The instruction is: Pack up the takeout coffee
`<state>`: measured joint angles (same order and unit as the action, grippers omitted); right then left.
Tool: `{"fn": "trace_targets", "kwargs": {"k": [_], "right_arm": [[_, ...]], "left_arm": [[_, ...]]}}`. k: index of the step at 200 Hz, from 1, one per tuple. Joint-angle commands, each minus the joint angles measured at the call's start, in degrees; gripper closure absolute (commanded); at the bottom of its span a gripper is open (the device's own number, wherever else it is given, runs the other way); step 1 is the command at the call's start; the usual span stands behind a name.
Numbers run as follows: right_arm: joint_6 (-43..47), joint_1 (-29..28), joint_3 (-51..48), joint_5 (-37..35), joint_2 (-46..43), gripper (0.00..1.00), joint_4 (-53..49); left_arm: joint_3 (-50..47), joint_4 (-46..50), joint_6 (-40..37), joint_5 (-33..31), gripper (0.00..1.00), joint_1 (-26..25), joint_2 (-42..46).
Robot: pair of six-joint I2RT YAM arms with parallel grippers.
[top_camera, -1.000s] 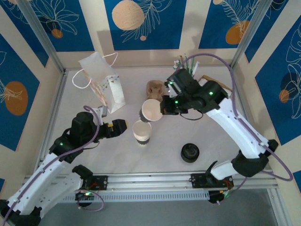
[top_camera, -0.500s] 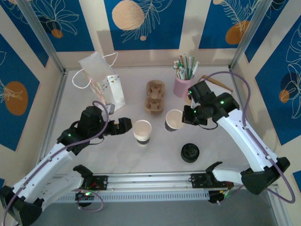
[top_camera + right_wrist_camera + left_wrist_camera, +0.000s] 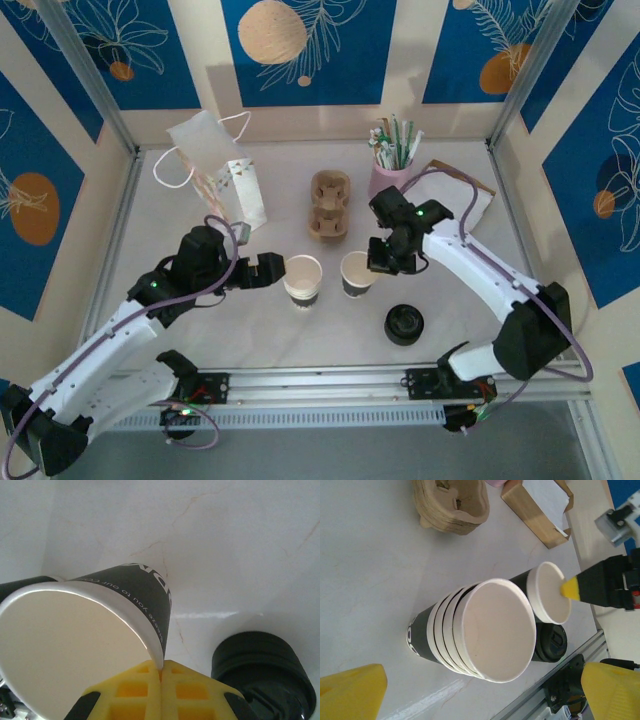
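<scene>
A banded takeout coffee cup, open and lidless, is pinched by its rim in the right pincer. The pincer's yellow fingers are pressed together on the paper edge, so the cup is tilted and set apart from the stack of nested cups just beside it. Whether its base is touching the counter cannot be told. The left pincer is held wide open and empty at the stack's other side, seemingly placed to steady it. A black lid is seen on the counter near the cup, not yet fitted. The paper bag is stood upright at the far left, well apart, apparently awaiting the finished drink.
</scene>
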<state>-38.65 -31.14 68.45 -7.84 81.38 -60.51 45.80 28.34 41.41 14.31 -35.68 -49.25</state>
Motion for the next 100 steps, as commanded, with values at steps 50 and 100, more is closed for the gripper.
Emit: {"fn": "trace_targets", "kwargs": {"k": [50,100], "right_arm": [[-1.27,-0.77,1.16,-0.69,7.13,0.97,4.91],[-1.93,-0.95,1.16,-0.88,7.36,0.82,4.64]], "left_arm": [[-0.45,-1.5,-1.42,-0.96,0.0,-0.76,0.12],[-1.32,-2.24,-1.15,-0.7,0.0,-0.75,0.39]]}}
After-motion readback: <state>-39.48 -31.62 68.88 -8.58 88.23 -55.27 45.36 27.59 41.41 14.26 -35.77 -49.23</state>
